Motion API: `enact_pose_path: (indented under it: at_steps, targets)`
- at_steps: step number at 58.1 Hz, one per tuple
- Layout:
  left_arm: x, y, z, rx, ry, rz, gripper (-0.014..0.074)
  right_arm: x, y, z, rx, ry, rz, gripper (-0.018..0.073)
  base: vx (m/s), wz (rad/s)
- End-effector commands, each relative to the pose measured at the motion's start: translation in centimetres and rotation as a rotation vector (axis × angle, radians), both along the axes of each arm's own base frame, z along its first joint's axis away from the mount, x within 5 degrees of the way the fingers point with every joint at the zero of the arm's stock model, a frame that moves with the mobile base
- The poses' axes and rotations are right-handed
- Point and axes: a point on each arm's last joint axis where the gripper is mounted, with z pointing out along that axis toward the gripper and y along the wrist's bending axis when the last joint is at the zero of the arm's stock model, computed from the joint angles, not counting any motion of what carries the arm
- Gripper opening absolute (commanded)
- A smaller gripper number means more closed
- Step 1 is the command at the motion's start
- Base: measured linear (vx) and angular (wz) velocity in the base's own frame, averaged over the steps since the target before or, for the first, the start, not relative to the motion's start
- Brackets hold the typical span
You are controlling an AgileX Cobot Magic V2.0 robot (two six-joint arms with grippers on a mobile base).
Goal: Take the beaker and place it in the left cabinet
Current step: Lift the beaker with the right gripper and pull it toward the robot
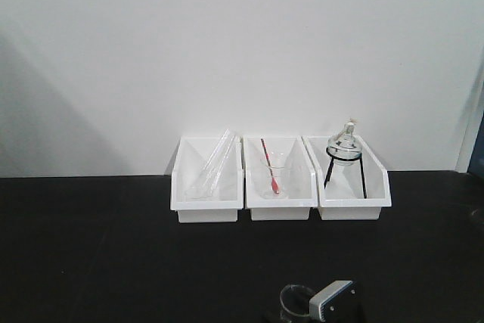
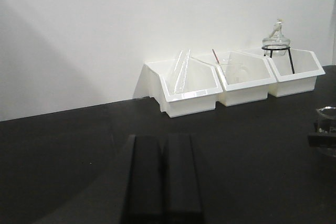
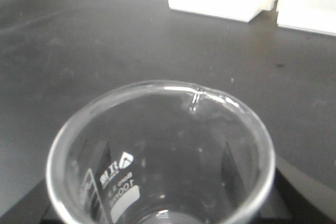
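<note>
Within right gripper [image 3: 164, 203], beaker [image 3: 157, 148], print legible only from wrist view.

Three white bins [image 1: 281, 208] on a black countertop [image 1: 91, 255] — glass tubes [image 1: 214, 163], red-stick glass [image 1: 274, 175], flask on stand [image 1: 345, 145]
</note>
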Motion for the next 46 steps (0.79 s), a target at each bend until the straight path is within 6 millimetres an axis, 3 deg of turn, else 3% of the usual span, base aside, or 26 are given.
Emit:
enact_pose_path:
  at_steps: [1,11,20,32,46]
  targets:
    - [-0.1,0.0,0.3,-0.033,-0.081,-0.002,0.0001,0.7,0.1,5.3,0.138,-0.169,-0.008,-0.0011,0.00,0.00]
    - [-0.1,0.0,0.3,-0.033,-0.081,-0.002,0.0001,0.5,-0.4,9.8,0.125,-0.111,-0.059,-0.0006,0.00,0.00]
    - [-0.1,0.0,0.3,-0.033,-0.081,-0.002,0.0001,-1.0,-1.6,15.2,0.131,-0.008,-0.167,-0.0006,0.00,0.00]
    - [-0.1,0.0,0.3,-0.033,-0.081,-0.002,0.0001,-5.5,-4.7,21.6,0.006,0.072,-0.358,-0.0006,0.00,0.00]
    - [-0.1,0.0,0.3,-0.033,-0.081,-0.002,0.0001,-11.3,-7.7,26.1,-0.078,0.077,-0.503,-0.0006,0.00,0.00]
